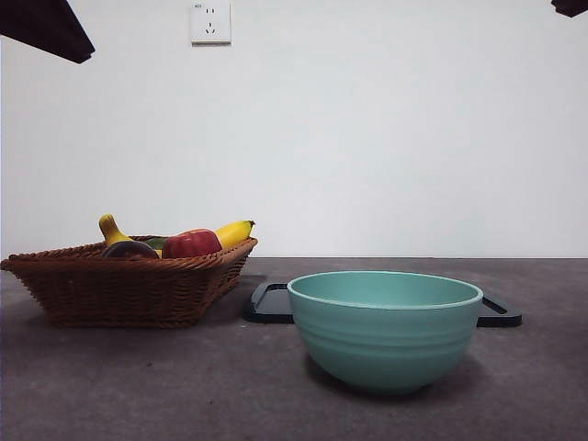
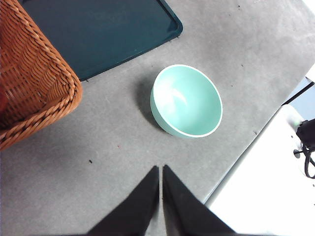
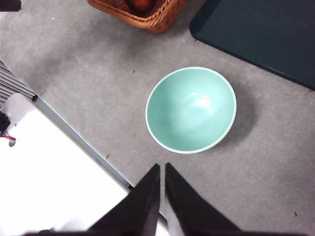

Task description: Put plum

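Basket (image 1: pixel 129 289) on worktop (image 1: pixel 138 386), left in front view. Plum (image 1: pixel 129 249) in basket near its left side, apple (image 1: pixel 190 243) just right of it, banana (image 1: pixel 233 231) rightmost, gourd (image 1: pixel 111 230) behind plum. Tray (image 1: pixel 266 303) right of basket. Bowl (image 1: pixel 385 329) in front of tray, apart from basket.

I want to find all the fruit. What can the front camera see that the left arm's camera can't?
Only the front view shows the dark plum and a banana in the basket, plus a wall socket. Only the left wrist view shows the inside of the bowl, which holds nothing. Both show the left gripper, jaws shut, the basket, a red apple, the bowl and the dark tray.
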{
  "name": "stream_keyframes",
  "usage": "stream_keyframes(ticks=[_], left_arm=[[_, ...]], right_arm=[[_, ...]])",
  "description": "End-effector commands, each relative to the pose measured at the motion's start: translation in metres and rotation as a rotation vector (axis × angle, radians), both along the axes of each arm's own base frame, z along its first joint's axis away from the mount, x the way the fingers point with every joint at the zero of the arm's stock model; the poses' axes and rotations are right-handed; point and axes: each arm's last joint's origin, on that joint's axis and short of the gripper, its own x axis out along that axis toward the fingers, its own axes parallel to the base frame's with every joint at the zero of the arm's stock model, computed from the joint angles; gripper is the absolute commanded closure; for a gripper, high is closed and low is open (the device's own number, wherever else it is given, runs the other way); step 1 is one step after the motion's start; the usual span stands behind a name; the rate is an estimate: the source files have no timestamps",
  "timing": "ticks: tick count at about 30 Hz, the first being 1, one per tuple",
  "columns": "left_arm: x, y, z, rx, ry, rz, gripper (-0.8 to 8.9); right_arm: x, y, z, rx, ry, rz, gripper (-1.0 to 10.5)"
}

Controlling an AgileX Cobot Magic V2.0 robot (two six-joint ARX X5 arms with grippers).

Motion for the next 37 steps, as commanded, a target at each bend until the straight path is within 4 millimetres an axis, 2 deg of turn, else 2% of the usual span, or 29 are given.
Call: stream_keyframes(ticks=[1, 17, 21, 26, 29, 33, 37], left_arm=[[0.001, -0.002, 0.003, -0.005, -0.014, -0.01, 8.05], [-0.001, -0.001, 0.004, -0.008, -0.023, -0.01, 8.05], [-0.007, 0.006, 0.015, 0.002, -0.197, -0.047, 8.05], [-0.012, 0.026, 0.041, -0.045, -0.523, 0.1, 8.05], [-0.021, 0.039, 0.047, -0.052, -0.725, 0.219, 8.05], [-0.034, 0.052, 0.034, -0.041, -0.931, 0.383, 8.05], [-0.045, 0.06, 0.003, -0.008, -1.025, 0.527, 8.05]], right_arm=[[0.001, 0.002, 0.006, 0.016, -0.035, 0.012, 9.4], [0.001, 0.002, 0.006, 0.02, -0.04, 0.012, 9.4], [0.001, 0.002, 0.006, 0.019, -0.04, 0.011, 9.4], [0.001, 0.002, 0.006, 0.02, -0.04, 0.012, 9.4], [0.001, 0.002, 0.006, 0.019, -0.04, 0.012, 9.4], [0.001, 0.002, 0.006, 0.019, -0.04, 0.011, 9.4], [0.001, 0.002, 0.006, 0.019, -0.04, 0.011, 9.4]])
